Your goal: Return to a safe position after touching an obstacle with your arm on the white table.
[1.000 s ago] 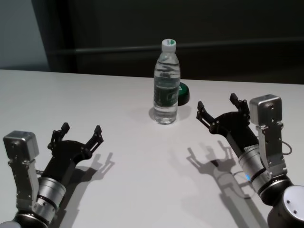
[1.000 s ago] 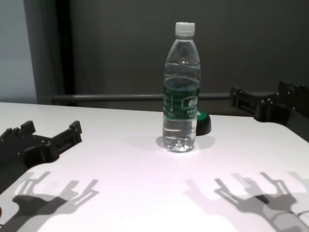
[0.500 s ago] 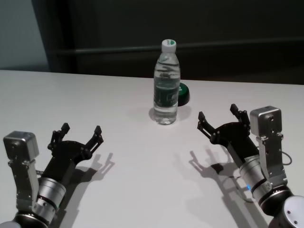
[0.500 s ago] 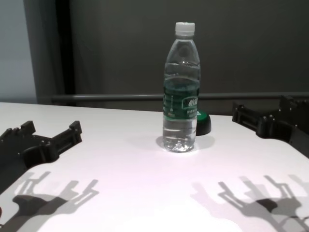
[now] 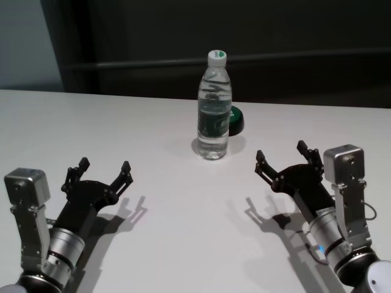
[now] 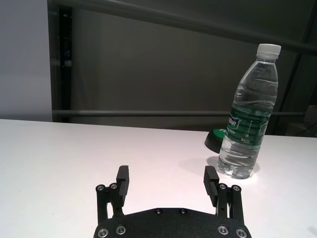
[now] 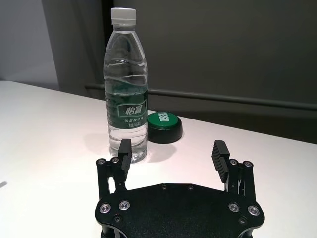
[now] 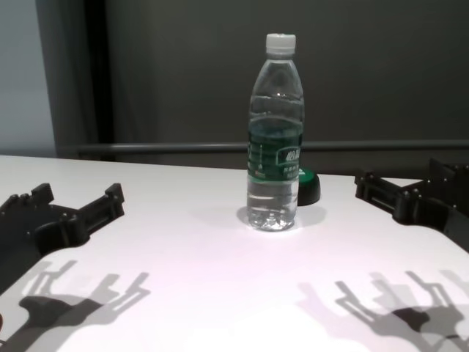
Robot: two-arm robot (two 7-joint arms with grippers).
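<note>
The obstacle, a tall clear water bottle (image 5: 214, 107) with a white cap and dark green label, stands upright on the white table (image 5: 171, 220), near its far middle. It also shows in the chest view (image 8: 275, 139), the left wrist view (image 6: 248, 134) and the right wrist view (image 7: 126, 104). My right gripper (image 5: 285, 160) is open and empty, above the table, to the right of the bottle and nearer me, clear of it. It also shows in the right wrist view (image 7: 171, 154). My left gripper (image 5: 102, 171) is open and empty at the near left.
A small black dome with a green top (image 5: 235, 120) sits just behind and right of the bottle. A dark wall with a horizontal rail (image 5: 305, 59) runs behind the table's far edge.
My right gripper has drawn back toward me and come lower, away from the bottle. The bottle and the left arm have not moved.
</note>
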